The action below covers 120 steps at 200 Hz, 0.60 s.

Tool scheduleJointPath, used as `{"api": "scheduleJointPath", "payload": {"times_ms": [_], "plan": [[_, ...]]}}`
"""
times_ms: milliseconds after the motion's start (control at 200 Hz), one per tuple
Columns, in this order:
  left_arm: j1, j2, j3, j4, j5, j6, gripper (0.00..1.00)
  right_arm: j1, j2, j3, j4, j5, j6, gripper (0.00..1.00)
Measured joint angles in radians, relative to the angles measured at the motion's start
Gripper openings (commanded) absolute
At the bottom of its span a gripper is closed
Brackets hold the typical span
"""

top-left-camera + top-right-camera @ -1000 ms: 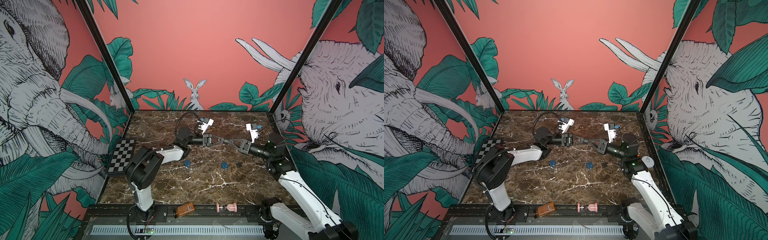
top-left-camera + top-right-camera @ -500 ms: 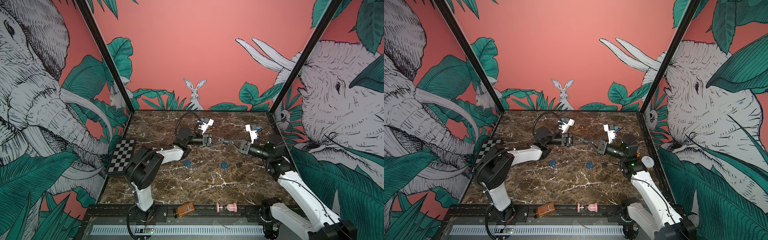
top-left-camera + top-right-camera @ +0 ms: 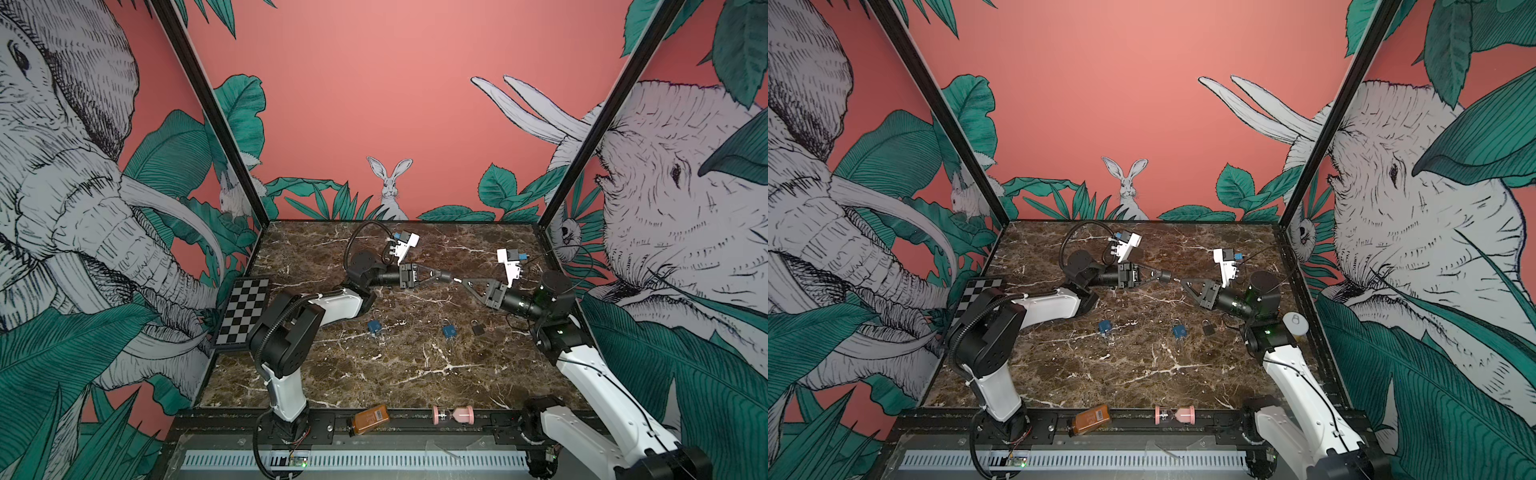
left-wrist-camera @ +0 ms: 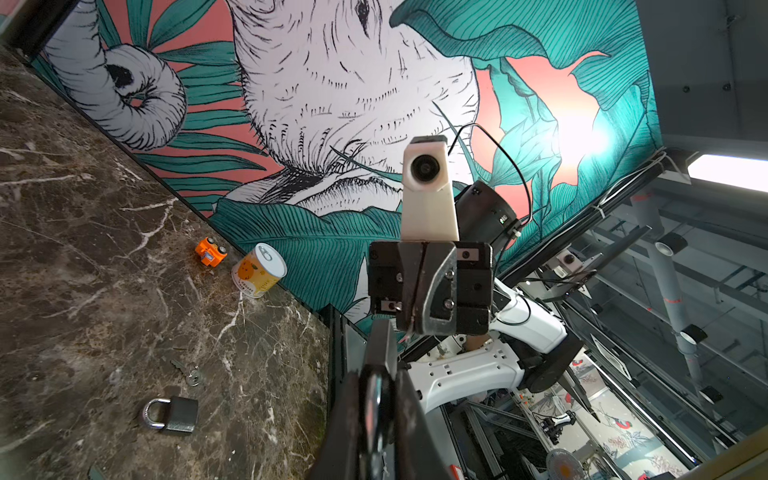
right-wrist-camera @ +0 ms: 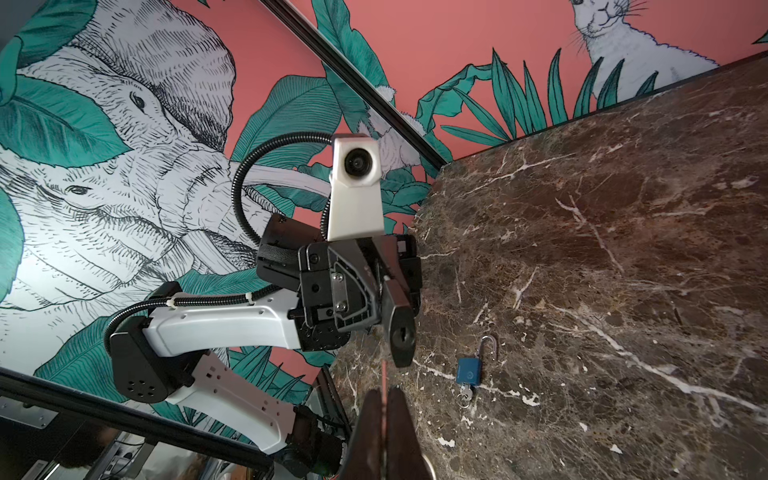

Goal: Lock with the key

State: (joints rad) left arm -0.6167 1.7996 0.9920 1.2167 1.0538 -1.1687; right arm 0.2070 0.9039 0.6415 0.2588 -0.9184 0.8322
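My left gripper (image 3: 440, 274) is shut on a small black padlock (image 5: 402, 336), held above the middle of the table with its keyhole end facing the right arm. In the left wrist view, the fingers (image 4: 353, 399) clamp the padlock (image 4: 376, 390). My right gripper (image 3: 464, 281) is shut on the key (image 5: 384, 372), whose thin blade sticks out from the fingertips (image 5: 370, 411). The blade's tip sits just short of the padlock's lower edge, off to the side of the keyhole. I cannot tell whether they touch.
Two blue padlocks (image 3: 375, 327) (image 3: 449, 331) and another black padlock (image 3: 478, 328) lie on the marble table (image 3: 395, 374). A checkerboard (image 3: 243, 311) leans at the left wall. A can (image 4: 258, 270) and an orange toy (image 4: 210, 251) stand by the right wall. An amber bottle (image 3: 371, 419) and a pink hourglass (image 3: 453, 414) lie on the front rail.
The right jaws have pinched tighter on the key. Both arms stay almost where they were, tip to tip.
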Motion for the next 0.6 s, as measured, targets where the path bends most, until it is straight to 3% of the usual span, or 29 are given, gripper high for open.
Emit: {"api": "scheduleJointPath", "payload": {"times_ms": [115, 190, 470, 600], "plan": [[0.002, 0.0, 0.0, -0.035, 0.006, 0.029, 0.0, -0.004, 0.0, 0.0, -0.011, 0.008, -0.003, 0.0], [0.002, -0.003, 0.007, -0.177, 0.021, 0.122, 0.0, -0.004, 0.0, 0.001, -0.064, 0.043, -0.035, 0.0], [0.001, -0.004, 0.247, -1.265, -0.086, 0.854, 0.0, 0.016, -0.014, -0.05, -0.198, 0.272, -0.079, 0.0], [-0.004, 0.02, 0.353, -1.6, -0.177, 1.115, 0.0, 0.104, 0.015, -0.068, -0.242, 0.39, -0.092, 0.0]]}}
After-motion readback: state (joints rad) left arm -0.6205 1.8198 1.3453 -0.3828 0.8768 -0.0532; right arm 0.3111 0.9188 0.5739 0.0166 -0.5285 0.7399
